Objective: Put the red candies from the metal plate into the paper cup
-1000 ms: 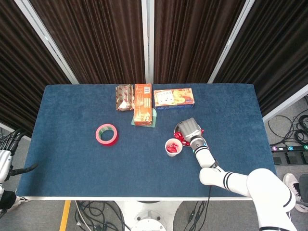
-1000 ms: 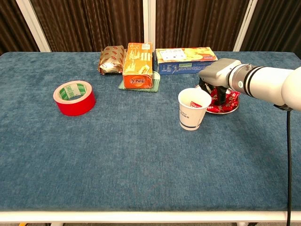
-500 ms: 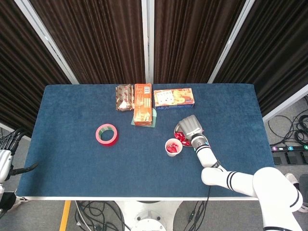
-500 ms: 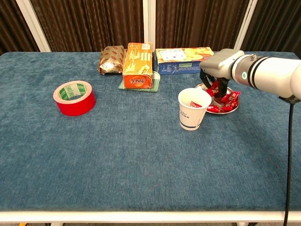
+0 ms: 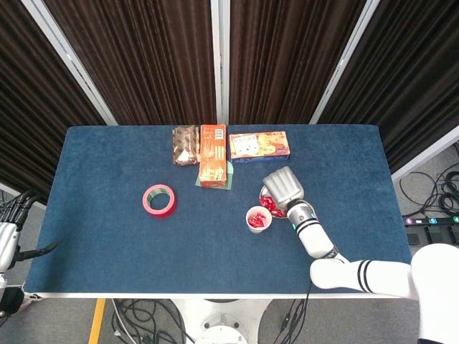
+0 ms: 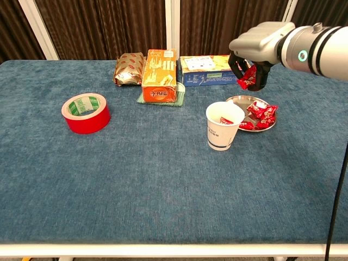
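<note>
My right hand (image 6: 255, 51) hangs well above the metal plate (image 6: 235, 100) and pinches a red candy (image 6: 248, 76) under its fingers. From the head view the same right hand (image 5: 284, 188) covers most of the plate (image 5: 264, 193). Several red candies (image 6: 260, 115) lie on the plate's right side. The white paper cup (image 6: 223, 126) stands just left of the plate with red candy (image 6: 227, 120) inside; it shows as the cup (image 5: 257, 218) below the hand in the head view. My left hand (image 5: 6, 244) sits off the table's left edge, its fingers hard to make out.
A red tape roll (image 6: 85, 112) lies at the left. At the back stand a brown snack bag (image 6: 129, 68), an orange box (image 6: 160, 75) on a green cloth (image 6: 179, 93), and a flat biscuit box (image 6: 213, 69). The table's front edge (image 6: 174, 247) runs along the bottom.
My right hand has risen from the plate, lifting one red candy with it, and now hangs high above the plate. Cup and other objects have not moved.
</note>
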Robot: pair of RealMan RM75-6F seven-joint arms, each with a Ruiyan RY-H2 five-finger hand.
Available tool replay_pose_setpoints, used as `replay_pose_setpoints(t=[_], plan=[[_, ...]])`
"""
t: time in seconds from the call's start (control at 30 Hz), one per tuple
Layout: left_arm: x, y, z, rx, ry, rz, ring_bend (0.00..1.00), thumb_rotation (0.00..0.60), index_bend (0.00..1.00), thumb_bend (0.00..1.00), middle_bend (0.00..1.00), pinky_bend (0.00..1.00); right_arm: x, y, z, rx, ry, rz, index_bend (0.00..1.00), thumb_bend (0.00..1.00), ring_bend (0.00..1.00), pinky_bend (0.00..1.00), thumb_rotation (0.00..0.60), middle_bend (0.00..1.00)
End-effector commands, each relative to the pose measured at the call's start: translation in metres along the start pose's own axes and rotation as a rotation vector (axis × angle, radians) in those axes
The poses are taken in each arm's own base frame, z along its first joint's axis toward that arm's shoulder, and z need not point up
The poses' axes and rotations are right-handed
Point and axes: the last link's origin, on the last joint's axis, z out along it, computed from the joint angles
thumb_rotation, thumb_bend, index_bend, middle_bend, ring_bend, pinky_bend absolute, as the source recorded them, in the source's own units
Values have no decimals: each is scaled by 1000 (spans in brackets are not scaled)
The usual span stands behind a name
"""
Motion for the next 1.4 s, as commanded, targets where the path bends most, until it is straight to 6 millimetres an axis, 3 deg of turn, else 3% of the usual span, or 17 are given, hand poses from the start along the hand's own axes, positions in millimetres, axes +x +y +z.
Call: replay_pose_setpoints(t=[0.03, 0.6, 1.07, 1.4], plan=[[1, 2, -1, -3, 3, 2, 34, 600, 126, 118, 100, 98, 3, -3, -10, 18, 9, -18, 569, 250, 833, 955, 600, 545], [6, -1, -5, 9, 16, -1, 34, 600, 127, 117, 100, 99, 1, -52, -25, 161, 17, -26, 574, 251, 832, 955, 600, 545], [7, -3, -6, 14, 18, -7, 34, 600, 127, 117, 100, 98, 3, -57, -25, 187, 15, -9, 522, 166, 822, 955, 600, 501], [7, -3, -6, 7, 20, -12, 34, 600, 127, 117, 100, 98, 8, -55, -29, 182, 28, -5, 517, 163, 822, 955, 600, 499]])
